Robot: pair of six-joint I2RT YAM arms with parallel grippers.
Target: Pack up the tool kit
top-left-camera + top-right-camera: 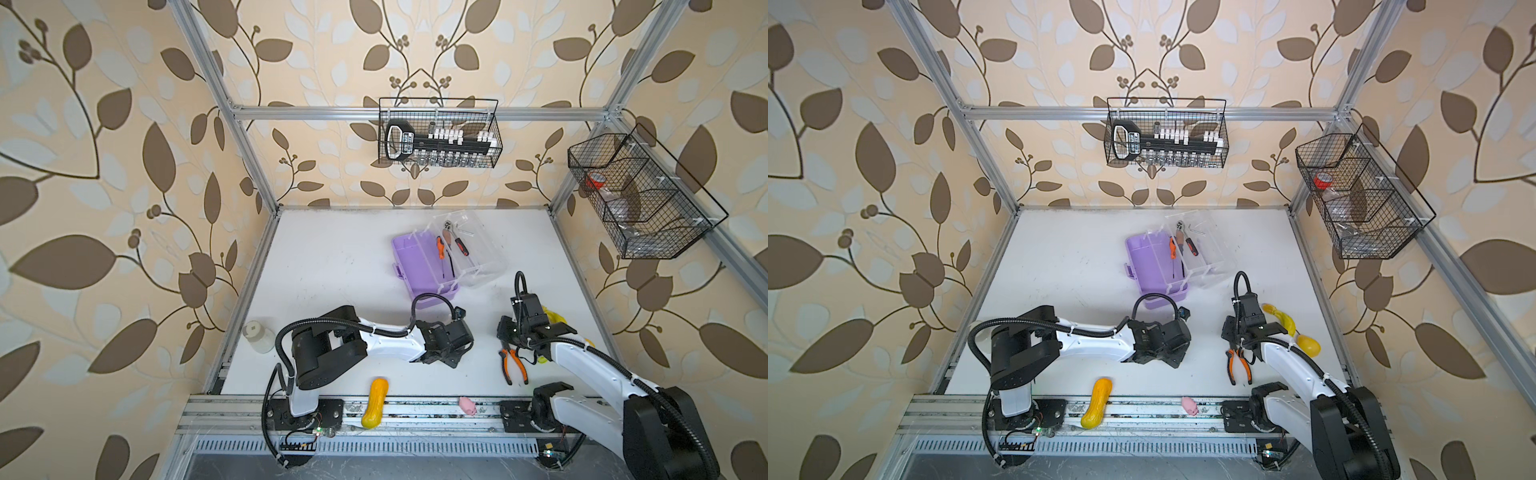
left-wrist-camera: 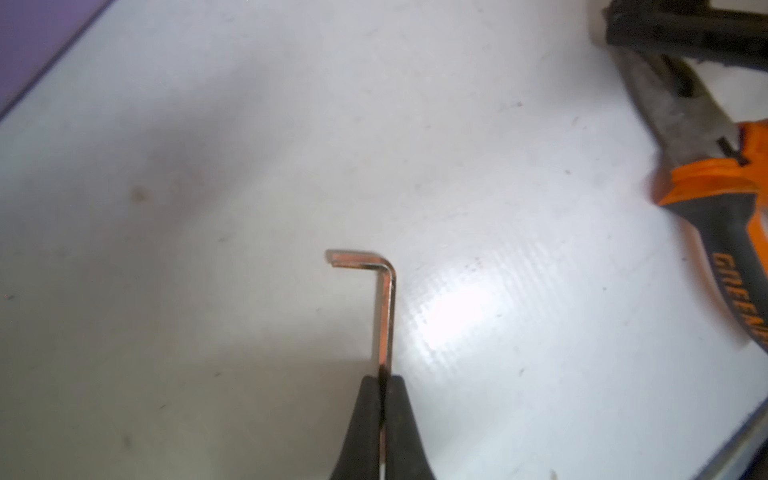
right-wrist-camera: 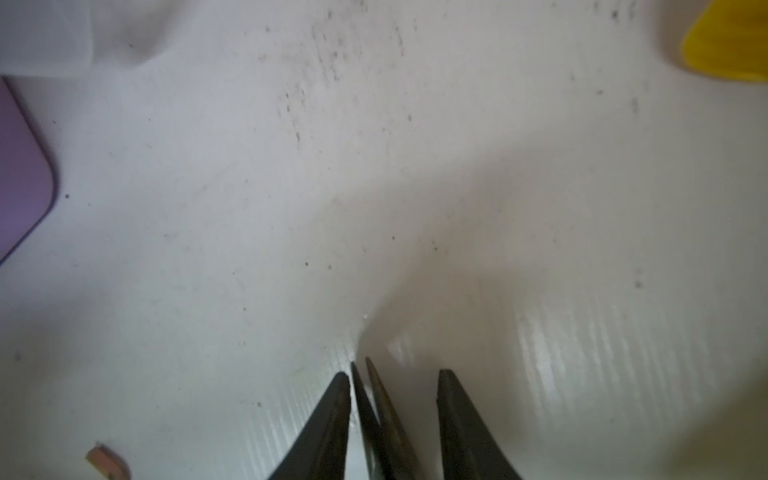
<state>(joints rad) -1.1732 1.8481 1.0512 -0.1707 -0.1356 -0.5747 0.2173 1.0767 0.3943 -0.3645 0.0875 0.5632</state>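
DESK: Nearest the lens sits the right arm (image 1: 582,365). What else, biggest first?

PHOTOG: Under everything, the bench (image 1: 332,257), white and scuffed. Over it reach the right arm and the left arm (image 1: 390,343), both mounted on the front rail (image 1: 415,411). Mid-bench, toward the back, lies the tool kit (image 1: 409,266), a lilac box with its clear lid (image 1: 478,249) open to the right. Two screwdrivers (image 1: 441,245) lie in its clear part; tray or lid, hard to tell.

DESK: And the hands?

PHOTOG: Near the front, the right hand (image 3: 394,374) stands partly open over orange-handled pliers (image 1: 515,368) lying on the bench. Its wrist view shows the pliers' nose between the fingers, one finger touching it, the other clear. In front of the kit's near end, the left hand (image 2: 381,380) is pinched tight on the long leg of a small hex key (image 2: 386,316).
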